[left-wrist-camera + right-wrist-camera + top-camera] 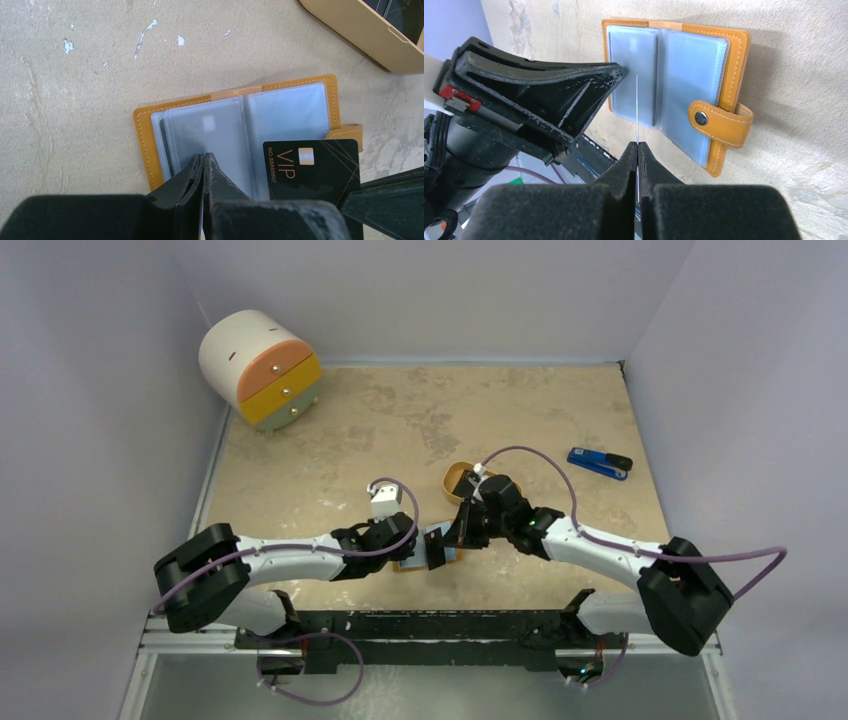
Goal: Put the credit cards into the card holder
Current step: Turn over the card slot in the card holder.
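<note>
1. Back left of the table [400, 430]: white round chest of drawers [260, 370], well apart from everything else.
2. Left claw [204, 159]: fingers pressed together, tips down on the left leaf of the card holder [285, 110]. No telling whether a clear sleeve is caught between them.
3. Card holder: open and flat on the table near the front middle, between the two claws. Orange cover down, pale blue-grey sleeves up, snap tab [719, 124] sticking out on the right side.
4. Right claw [638, 146]: closed tight on a black card [320, 172] marked "VIP", gripped by one edge and held above the open holder. Contact with the sleeves unclear.
5. Just behind the right claw: orange oval tray [452, 477].
6. Far right: blue-and-black gadget [600, 462], alone, well apart from the rest.
</note>
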{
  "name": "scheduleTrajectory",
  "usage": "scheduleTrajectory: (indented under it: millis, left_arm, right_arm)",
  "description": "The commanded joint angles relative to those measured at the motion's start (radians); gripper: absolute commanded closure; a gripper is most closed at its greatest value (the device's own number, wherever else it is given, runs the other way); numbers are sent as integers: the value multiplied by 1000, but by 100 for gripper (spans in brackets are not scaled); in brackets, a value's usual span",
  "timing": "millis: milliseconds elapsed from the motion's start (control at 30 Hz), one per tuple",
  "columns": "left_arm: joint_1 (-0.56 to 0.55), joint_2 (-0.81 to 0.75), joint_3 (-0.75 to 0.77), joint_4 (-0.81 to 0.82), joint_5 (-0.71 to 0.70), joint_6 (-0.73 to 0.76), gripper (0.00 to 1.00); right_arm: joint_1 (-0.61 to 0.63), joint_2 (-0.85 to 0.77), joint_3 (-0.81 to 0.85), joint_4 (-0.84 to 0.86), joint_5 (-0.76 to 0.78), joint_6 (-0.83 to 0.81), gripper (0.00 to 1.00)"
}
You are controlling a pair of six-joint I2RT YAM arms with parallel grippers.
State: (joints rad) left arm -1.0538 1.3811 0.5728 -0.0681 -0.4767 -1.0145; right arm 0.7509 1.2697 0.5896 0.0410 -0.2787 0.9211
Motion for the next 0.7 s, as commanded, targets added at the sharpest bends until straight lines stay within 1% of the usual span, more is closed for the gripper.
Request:
scheduleTrajectory:
  millis: [0,233,433,667]
  left_arm:
    - [6,13,-35,-33,0,-18,100]
    - [6,12,-36,-46,-2,-16,100]
    - [6,4,-38,-53,-3,-18,100]
    - [6,-10,-27,-78,0,-21,100]
  right_arm:
    - [-22,7,52,-39,33,-28,100]
    - [-66,80,46,26,-22,-16,100]
    - [-68,123,44,96,-74,-33,100]
    - [-70,149,30,160,-90,-54,100]
